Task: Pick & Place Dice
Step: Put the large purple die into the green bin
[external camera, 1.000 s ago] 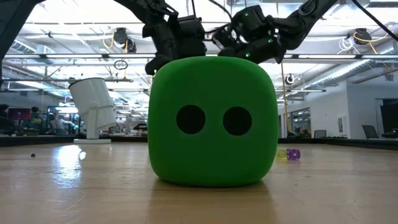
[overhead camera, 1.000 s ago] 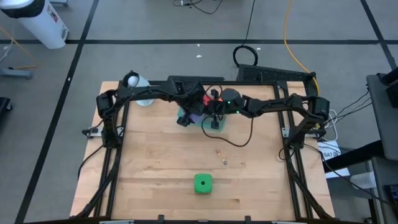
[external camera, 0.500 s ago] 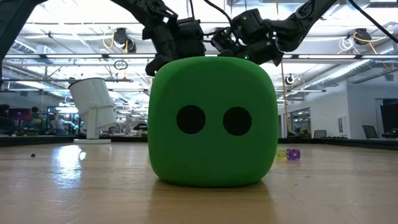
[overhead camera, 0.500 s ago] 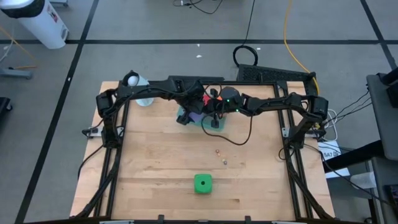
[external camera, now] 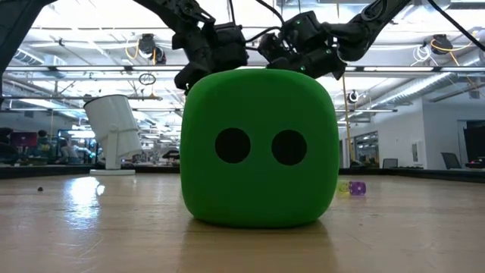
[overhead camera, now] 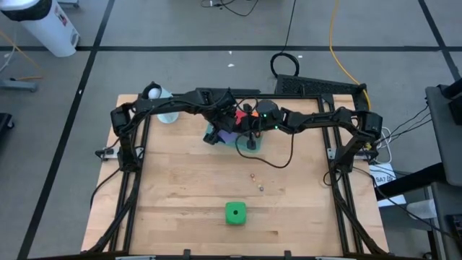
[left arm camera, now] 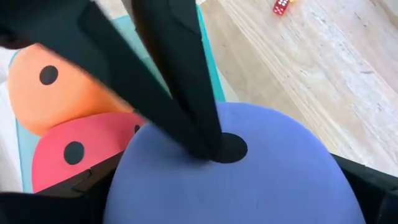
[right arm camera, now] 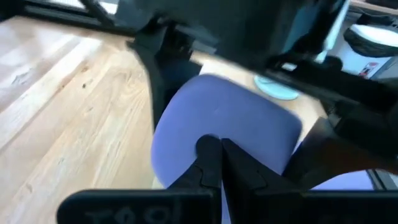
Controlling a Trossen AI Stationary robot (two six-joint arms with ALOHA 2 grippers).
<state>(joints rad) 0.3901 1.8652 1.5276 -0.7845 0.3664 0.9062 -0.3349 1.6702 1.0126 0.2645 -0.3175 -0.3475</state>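
A green die [overhead camera: 235, 212] [external camera: 258, 148] rests on one face near the table's near edge, far from both arms. At the far middle, both grippers meet over the teal tray [overhead camera: 253, 146] [left arm camera: 209, 71]. My left gripper [overhead camera: 221, 134] [left arm camera: 217, 193] is open around a purple die [overhead camera: 228, 136] [left arm camera: 249, 180] [right arm camera: 230, 118]. My right gripper [overhead camera: 247, 134] [right arm camera: 219, 148] is shut, its tips against that die. An orange die [left arm camera: 56, 93] and a red die [left arm camera: 74, 155] sit in the tray. A second purple surface [right arm camera: 339, 185] shows beside the held die. My left gripper has the purple die between its two fingers, which show as dark shapes at opposite sides [left arm camera: 367, 183] of the die. Whether the die is lifted clear of the tray I cannot tell. My right gripper's shut fingertips [right arm camera: 210, 149] [left arm camera: 208, 140] touch a face of the purple die beside a dark pip [left arm camera: 233, 148], coming in at a slant.
Tiny dice [overhead camera: 253, 175] [external camera: 353, 187] [left arm camera: 280, 6] lie on the wood between the tray and the green die. A white tilted container [overhead camera: 157, 94] [external camera: 114, 136] stands at the far left corner. Bare wooden table [overhead camera: 166, 188] lies to the left and right of the green die.
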